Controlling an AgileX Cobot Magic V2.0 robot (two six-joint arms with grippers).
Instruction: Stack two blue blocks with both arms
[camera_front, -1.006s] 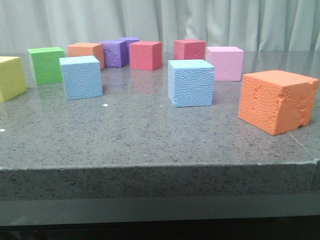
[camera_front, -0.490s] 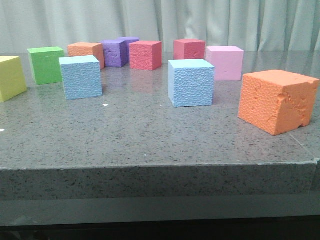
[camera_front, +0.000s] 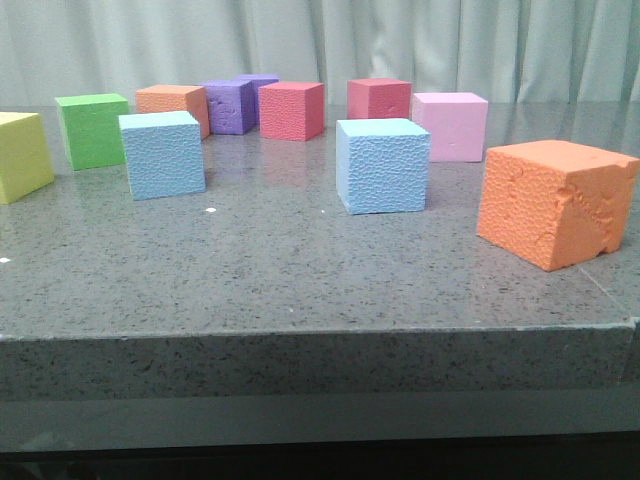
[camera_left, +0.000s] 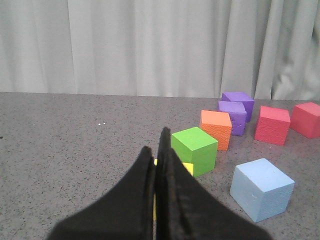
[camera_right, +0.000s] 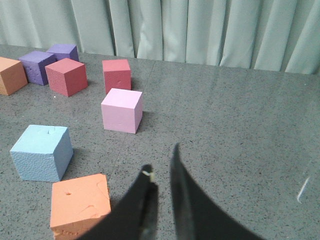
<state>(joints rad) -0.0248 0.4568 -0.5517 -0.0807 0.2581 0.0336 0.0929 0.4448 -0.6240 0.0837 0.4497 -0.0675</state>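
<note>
— Blocks first: how many blue?
— Two blue blocks, one left (camera_front: 163, 155), one center (camera_front: 381, 165), well apart on my tabletop (camera_front: 300, 270).
— Others?
— Two purple cubes (camera_front: 229, 106), two red (camera_front: 290, 110), two orange (camera_front: 553, 203), one green (camera_front: 92, 130), one yellow (camera_front: 22, 156), one pink (camera_front: 450, 126).
— Claws?
— Left claw (camera_left: 159, 150) pressed together; right claw (camera_right: 162, 172) barely parted, pinching nothing.

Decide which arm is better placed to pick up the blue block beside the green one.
Probably the left: the left gripper has that blue block and the green cube close ahead; the right gripper faces the other blue block.
</note>
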